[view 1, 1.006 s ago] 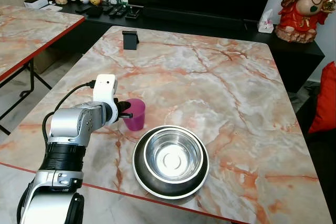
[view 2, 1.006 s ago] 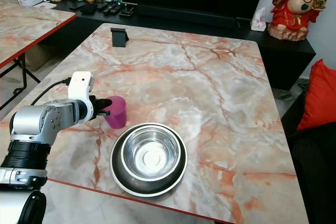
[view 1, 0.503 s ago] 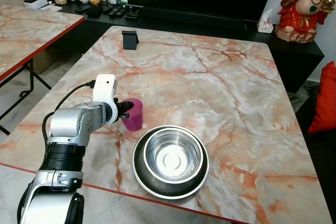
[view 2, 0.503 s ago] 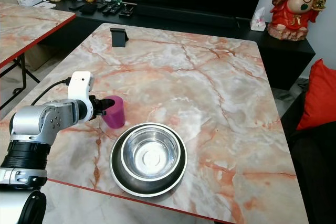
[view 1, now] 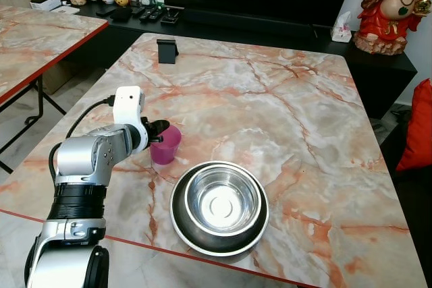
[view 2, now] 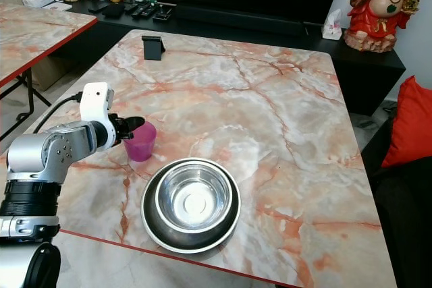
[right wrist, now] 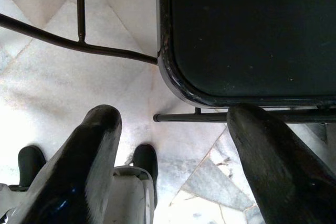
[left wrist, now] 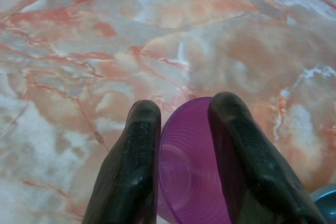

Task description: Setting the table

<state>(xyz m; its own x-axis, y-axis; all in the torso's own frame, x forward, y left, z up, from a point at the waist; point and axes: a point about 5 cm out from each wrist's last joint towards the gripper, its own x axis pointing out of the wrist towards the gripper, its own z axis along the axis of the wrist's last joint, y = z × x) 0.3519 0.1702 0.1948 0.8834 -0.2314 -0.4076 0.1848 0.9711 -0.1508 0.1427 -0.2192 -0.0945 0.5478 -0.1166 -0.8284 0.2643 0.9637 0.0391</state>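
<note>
A purple plastic cup (view 1: 165, 146) is at the near left of the marble table (view 1: 270, 99), just left of and behind a steel bowl (view 1: 219, 206) that rests inside a dark plate. My left gripper (view 1: 156, 131) is shut on the cup's wall. In the left wrist view one finger (left wrist: 137, 145) is outside the purple cup (left wrist: 186, 182) and the other finger (left wrist: 236, 145) is inside it. The cup's base touches the table. My right gripper (right wrist: 173, 116) hangs open over the tiled floor beside a black chair seat (right wrist: 247, 30).
A small black stand (view 1: 167, 50) sits at the table's far left. A second marble table (view 1: 34, 38) stands to the left. A dark TV cabinet (view 1: 256, 28) with a red statue (view 1: 391, 8) runs behind, and a red cushion (view 1: 420, 126) lies at the right.
My left gripper has shifted left and slightly away from the bowl, taking the purple cup along. The bowl has not moved.
</note>
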